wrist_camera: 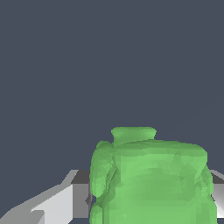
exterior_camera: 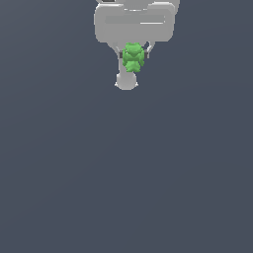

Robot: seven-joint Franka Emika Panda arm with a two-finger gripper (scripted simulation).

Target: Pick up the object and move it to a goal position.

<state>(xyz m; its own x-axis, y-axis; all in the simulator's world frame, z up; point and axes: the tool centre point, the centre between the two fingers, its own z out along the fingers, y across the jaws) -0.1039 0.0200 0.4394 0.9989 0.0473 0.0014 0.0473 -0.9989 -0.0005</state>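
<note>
The bright-green, knobbly object (exterior_camera: 133, 57) is sitting between the claw's (exterior_camera: 133, 58) fingers, filling much of the wrist view (wrist_camera: 151, 179) with its lumpy surface.

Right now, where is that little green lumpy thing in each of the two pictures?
Exterior view: the green object sits near the top centre, just under the white arm, between the gripper fingers.
Wrist view: the green object fills the lower right of the picture, very close to the camera.
Shared landmark: the gripper's pale fingers, flanking the object in both views.
</note>
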